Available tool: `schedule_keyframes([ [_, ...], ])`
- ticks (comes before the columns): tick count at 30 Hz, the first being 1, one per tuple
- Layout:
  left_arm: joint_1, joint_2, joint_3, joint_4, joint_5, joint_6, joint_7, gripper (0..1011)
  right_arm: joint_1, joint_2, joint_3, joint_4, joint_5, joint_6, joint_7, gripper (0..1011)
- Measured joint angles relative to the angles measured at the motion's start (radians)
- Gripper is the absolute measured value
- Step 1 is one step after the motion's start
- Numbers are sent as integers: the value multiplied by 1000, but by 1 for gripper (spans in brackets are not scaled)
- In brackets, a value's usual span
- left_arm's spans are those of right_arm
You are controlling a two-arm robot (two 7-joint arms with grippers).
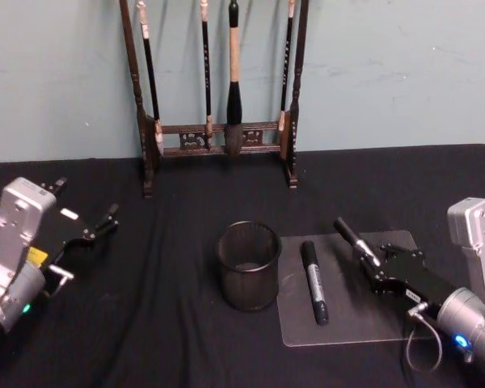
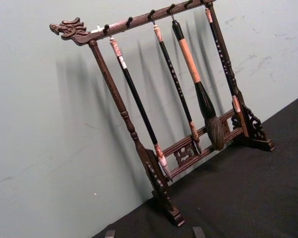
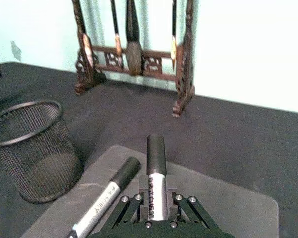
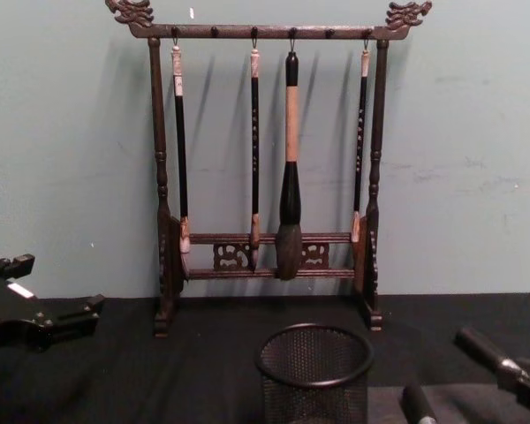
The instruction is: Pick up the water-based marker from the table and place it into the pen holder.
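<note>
A water-based marker (image 1: 352,236) with a black cap and silver barrel sticks forward out of my right gripper (image 1: 377,267), which is shut on it low over a clear mat (image 1: 388,323) on the table (image 1: 170,323). The right wrist view shows this marker (image 3: 156,158) clamped in the right gripper (image 3: 156,198). A second marker (image 1: 314,281) lies flat on the mat between the gripper and the pen holder (image 1: 249,265), a black mesh cup standing upright and empty to the left. My left gripper (image 1: 81,214) hangs open at the far left.
A tall dark wooden brush rack (image 1: 218,89) with several hanging brushes stands at the back against the wall, behind the pen holder (image 4: 316,371). Black cloth lies bare between the left gripper (image 4: 49,296) and the holder.
</note>
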Motion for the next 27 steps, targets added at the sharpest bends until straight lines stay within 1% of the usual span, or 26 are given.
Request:
schedule_keyframes([
  [1,0,0,0,0,0,0,0,1009,0,1,1,-3,2,-11,7,201],
  [3,0,0,0,0,0,0,0,1009,0,1,1,-5,4,-17,10,201],
  [4,0,0,0,0,0,0,0,1009,1,2,4,-12,16,-40,27,201],
  [6,0,0,0,0,0,0,0,1009,3,1,5,-15,21,-48,32,201],
  [8,0,0,0,0,0,0,0,1009,10,-1,2,-20,25,-75,46,201],
  [10,0,0,0,0,0,0,0,1009,14,-3,0,-21,29,-86,52,201],
  [12,0,0,0,0,0,0,0,1009,30,-10,-10,-19,38,-109,67,201],
  [15,0,0,0,0,0,0,0,1009,35,-12,-13,-18,40,-114,71,201],
  [19,0,0,0,0,0,0,0,1009,66,-22,-33,-7,48,-136,92,201],
  [24,0,0,0,0,0,0,0,1009,81,-27,-43,-2,52,-143,100,201],
  [25,0,0,0,0,0,0,0,1009,99,-34,-57,3,59,-151,113,201],
  [27,0,0,0,0,0,0,0,1009,102,-35,-60,4,60,-153,115,201],
])
